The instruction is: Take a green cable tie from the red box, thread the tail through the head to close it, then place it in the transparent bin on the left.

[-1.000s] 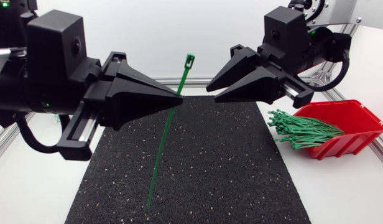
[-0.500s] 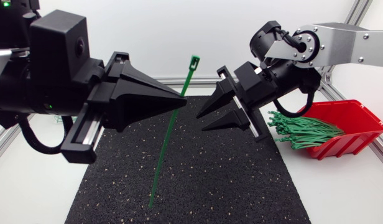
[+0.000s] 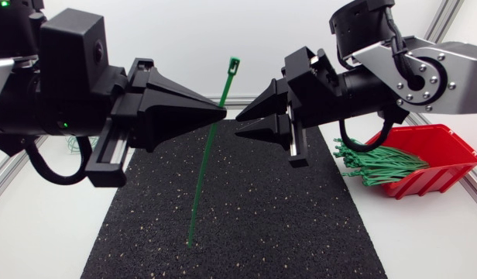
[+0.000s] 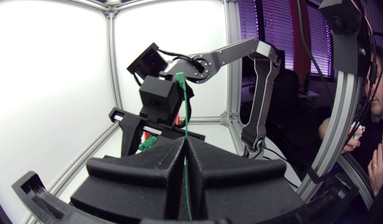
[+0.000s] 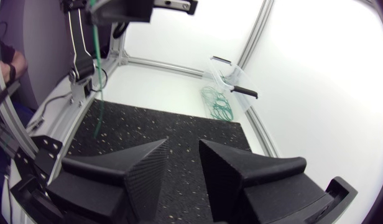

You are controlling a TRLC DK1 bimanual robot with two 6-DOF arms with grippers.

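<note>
Head view: left gripper is clamped on a single green cable tie, pinched about a third of the way down from its head. The tie is near upright and slightly tilted, head on top, tail hanging just above the black mat. Right gripper is released, its tips just beside the tie and not touching it. Red box is at the mat's right edge, with a bundle of green ties sticking out of it.

Left wrist view: fingers closed flat together, tie sticking up out of the seam. Right arm sits straight ahead, beyond the tie.

Right wrist view: right gripper spread, nothing between the fingers. The tie hangs from the left gripper, ahead and off to one side. Transparent bin is at the far corner, with looped green ties at it; can't tell whether they lie inside.
</note>
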